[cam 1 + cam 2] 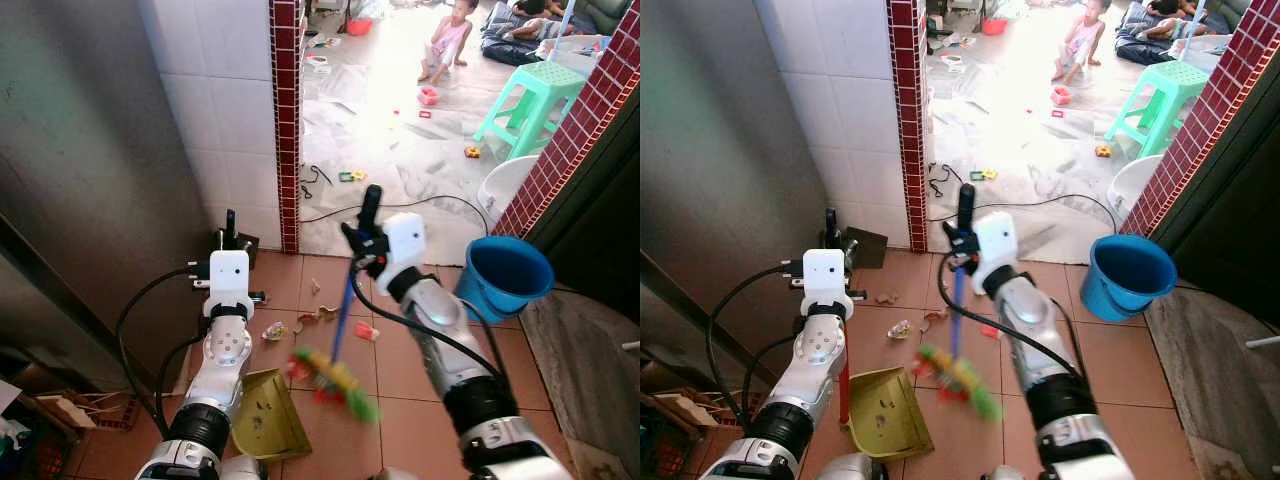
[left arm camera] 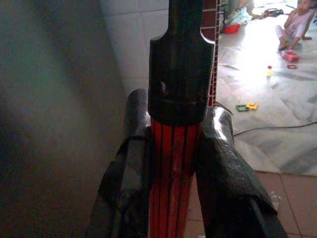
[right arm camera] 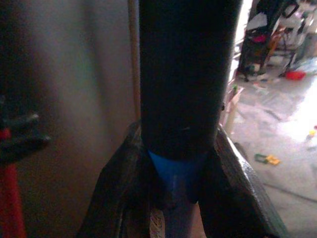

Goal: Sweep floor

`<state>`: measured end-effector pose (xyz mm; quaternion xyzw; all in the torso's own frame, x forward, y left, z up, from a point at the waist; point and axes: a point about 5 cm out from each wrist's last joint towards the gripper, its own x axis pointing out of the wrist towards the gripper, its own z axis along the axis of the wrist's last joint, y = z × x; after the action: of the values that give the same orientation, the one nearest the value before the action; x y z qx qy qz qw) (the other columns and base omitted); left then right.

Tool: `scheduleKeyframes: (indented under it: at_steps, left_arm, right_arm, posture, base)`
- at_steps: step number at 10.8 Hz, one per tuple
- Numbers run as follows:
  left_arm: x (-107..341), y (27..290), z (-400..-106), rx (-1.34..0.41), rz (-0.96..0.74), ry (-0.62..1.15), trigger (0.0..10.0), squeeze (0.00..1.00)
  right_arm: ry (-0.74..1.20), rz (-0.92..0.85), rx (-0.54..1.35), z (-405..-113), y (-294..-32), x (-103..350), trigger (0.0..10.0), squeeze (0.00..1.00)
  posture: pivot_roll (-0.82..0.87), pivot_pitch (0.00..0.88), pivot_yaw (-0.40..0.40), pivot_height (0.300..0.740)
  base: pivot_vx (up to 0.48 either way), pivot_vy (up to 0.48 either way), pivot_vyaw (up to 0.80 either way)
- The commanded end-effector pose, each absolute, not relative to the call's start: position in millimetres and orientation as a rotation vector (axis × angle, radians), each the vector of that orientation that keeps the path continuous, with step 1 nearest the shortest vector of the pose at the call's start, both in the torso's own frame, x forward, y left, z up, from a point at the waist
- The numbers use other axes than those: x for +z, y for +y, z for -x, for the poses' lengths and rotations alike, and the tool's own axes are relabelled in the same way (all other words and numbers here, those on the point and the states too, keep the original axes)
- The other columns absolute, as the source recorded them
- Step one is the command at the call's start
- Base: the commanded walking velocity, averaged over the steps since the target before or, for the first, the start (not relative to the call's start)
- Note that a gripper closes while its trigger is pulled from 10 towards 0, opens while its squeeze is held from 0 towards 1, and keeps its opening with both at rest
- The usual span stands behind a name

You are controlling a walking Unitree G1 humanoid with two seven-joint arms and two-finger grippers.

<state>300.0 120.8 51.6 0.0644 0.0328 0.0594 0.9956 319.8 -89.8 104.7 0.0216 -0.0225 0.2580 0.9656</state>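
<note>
My right gripper [image 1: 362,243] is shut on the blue broom handle [image 1: 343,305] just below its black grip. The broom's colourful bristle head [image 1: 335,380] is blurred low over the terracotta tiles. My left gripper [image 1: 229,243] is shut on the red dustpan handle [image 2: 171,178], under its black cap. The yellow-green dustpan [image 1: 265,415] rests on the floor by my left arm, with small bits in it. Scraps of litter [image 1: 300,322] and a red-and-white wrapper [image 1: 366,331] lie on the tiles ahead of the broom.
A blue bucket [image 1: 503,275] stands to the right by a brick-tiled wall. A white tiled wall with a red brick edge [image 1: 285,120] rises ahead. Black cables [image 1: 400,207] cross the floor beyond. Farther off are a green stool [image 1: 530,100], scattered toys and a seated child [image 1: 447,40].
</note>
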Motion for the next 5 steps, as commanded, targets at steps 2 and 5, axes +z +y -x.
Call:
scheduleKeyframes:
  at_steps: [2, 5]
  left_arm:
    - [43, 114, -299, 0.09, -0.12, 0.119, 10.0, 0.0]
    - [32, 115, -297, 0.077, -0.024, 0.205, 10.0, 0.0]
  right_arm:
    - [-0.058, -0.167, 0.422, -327, -91, 116, 10.0, 0.0]
    - [-0.035, -0.318, 0.237, -340, -103, 122, 10.0, 0.0]
  posture:
    - [-0.02, 0.0, -0.024, 0.74]
    - [-0.02, 0.0, -0.02, 0.74]
  base:
    - [0.0, 0.0, 0.0]
    - [0.0, 0.0, 0.0]
